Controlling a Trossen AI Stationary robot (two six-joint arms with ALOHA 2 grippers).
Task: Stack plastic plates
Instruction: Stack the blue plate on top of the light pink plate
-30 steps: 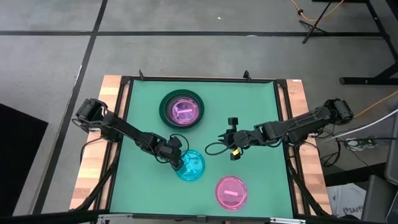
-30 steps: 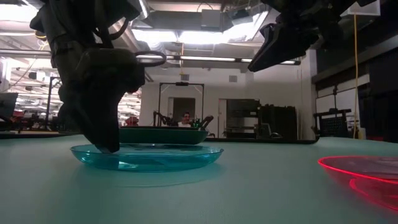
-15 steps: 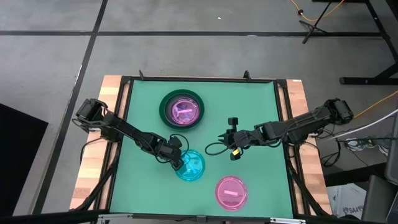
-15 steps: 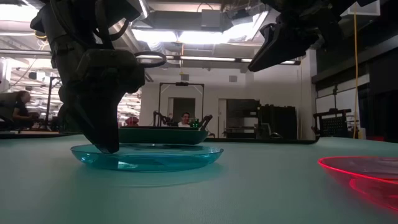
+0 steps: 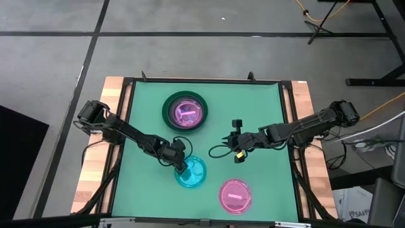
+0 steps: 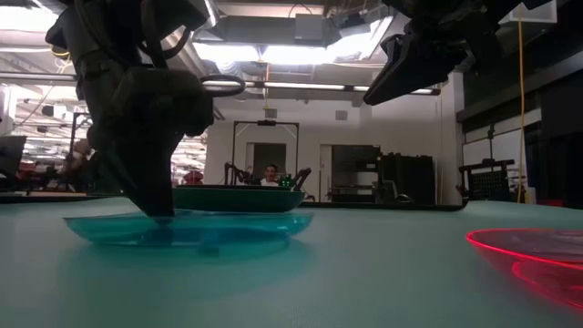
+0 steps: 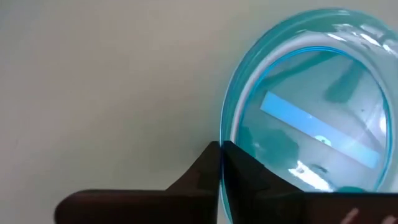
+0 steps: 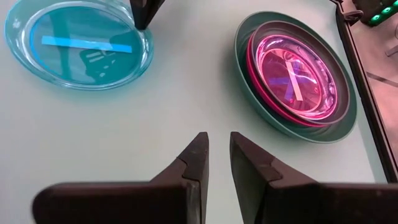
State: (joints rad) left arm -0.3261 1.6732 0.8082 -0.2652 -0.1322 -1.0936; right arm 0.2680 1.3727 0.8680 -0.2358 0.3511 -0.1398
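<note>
**Spotter:** Where's your left tool?

**Operator:** My left tool (image 5: 183,167) is down at the far-left rim of the cyan plate (image 5: 192,172), fingers pinched together on that rim. The left wrist view shows them closed with the rim edge between the tips. From the low view the cyan plate (image 6: 187,228) sits tilted, one side raised under the tool; it's well in from the bench's edges.

**Spotter:** And the other plates?

**Operator:** Dark green plate (image 5: 185,111) at the far side of the bench, with a grey plate and a pink plate (image 8: 292,78) nested inside it. A translucent pink plate (image 5: 235,196) lies alone near the front edge, right of the cyan one, not touching it.

**Spotter:** Right arm?

**Operator:** My right tool (image 5: 235,139) hangs above the bench's middle, well apart from every plate, fingers (image 8: 196,163) narrowly parted, holding nothing.

**Spotter:** Anything behind?

**Operator:** A person (image 6: 271,174) far back in the room.
</note>
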